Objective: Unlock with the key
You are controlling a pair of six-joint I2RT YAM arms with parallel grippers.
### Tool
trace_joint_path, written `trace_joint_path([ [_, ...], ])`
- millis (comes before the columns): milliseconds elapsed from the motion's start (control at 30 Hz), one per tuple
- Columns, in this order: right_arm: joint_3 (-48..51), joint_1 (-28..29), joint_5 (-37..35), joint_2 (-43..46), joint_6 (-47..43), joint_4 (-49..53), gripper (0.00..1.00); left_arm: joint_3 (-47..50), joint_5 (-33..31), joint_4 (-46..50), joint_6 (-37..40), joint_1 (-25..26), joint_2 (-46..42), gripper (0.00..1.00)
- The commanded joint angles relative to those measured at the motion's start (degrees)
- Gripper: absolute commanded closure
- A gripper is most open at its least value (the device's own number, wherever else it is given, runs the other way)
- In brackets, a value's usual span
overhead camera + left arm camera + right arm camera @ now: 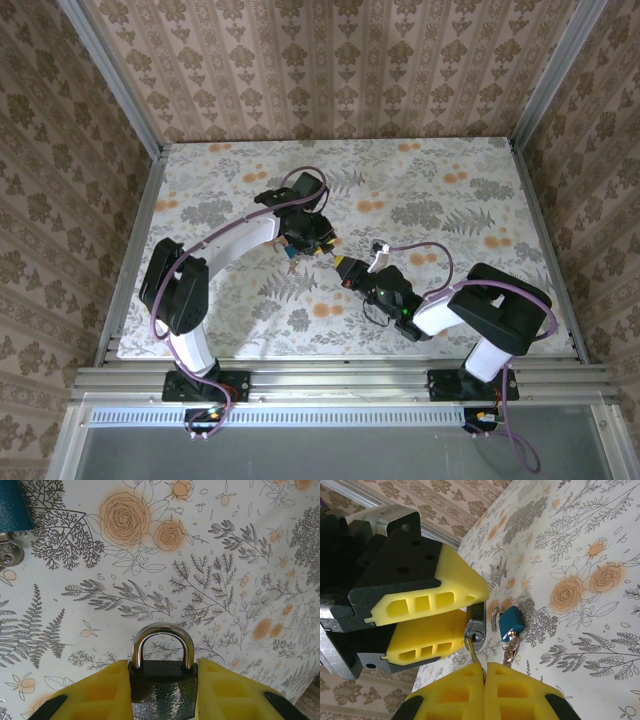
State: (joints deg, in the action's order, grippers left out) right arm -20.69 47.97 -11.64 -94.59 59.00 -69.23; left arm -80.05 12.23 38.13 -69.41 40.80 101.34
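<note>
Risk | left end effector (162,700) clamped padlock (162,672) | right end effector (484,680) pinched key (472,654) (tip at keyhole) | we feared the thin pinch could let key slip when turned

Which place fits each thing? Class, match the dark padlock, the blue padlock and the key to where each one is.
Things:
1. dark padlock
2. blue padlock
3. key

Places:
A. lying on the table
B. pinched in the right end effector
C. clamped in the left end effector

Pairs: 1-C, 2-A, 3-B
</note>
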Motion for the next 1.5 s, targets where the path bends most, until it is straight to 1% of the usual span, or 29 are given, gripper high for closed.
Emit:
trace_joint_path([
  [0, -1.37, 0.40, -1.54, -0.59, 0.84, -1.93, 1.00, -0.64, 0.14, 0.67, 0.59, 0.12, 0.47, 0.83],
  [133, -2.30, 0.41, -1.50, -0.56, 0.67, -0.21, 1.00, -0.46, 0.51, 0.18, 0.42, 0.08, 0.28, 0.83],
  [467, -2.27, 0.38, -1.35, -1.04, 1.16, 0.26, 1.00, 0.03, 0.43, -0.21, 0.40, 0.03, 0.00, 0.83],
  [700, -0.53, 0.62, -1.01, -0.09, 2.57, 0.79, 1.00, 0.29, -0.19, -0.16, 0.50, -0.21, -0.43, 0.83],
  [1067, 0.31, 1.12, -2.73, 0.98, 2.16, 0.77, 1.00, 0.88, 0.46, -0.87, 0.24, -0.31, -0.64, 0.83],
  [1200, -0.73, 1.10, -3.39, 1.40, 1.76, 3.14, 1.00, 1.17, 0.52, -1.03, 0.16, -0.28, -0.93, 0.83],
  [1467, -1.26, 0.99, -4.43, 1.07, 1.81, 3.59, 1.00, 2.04, 1.04, -1.90, -0.11, -0.21, -1.24, 0.83],
])
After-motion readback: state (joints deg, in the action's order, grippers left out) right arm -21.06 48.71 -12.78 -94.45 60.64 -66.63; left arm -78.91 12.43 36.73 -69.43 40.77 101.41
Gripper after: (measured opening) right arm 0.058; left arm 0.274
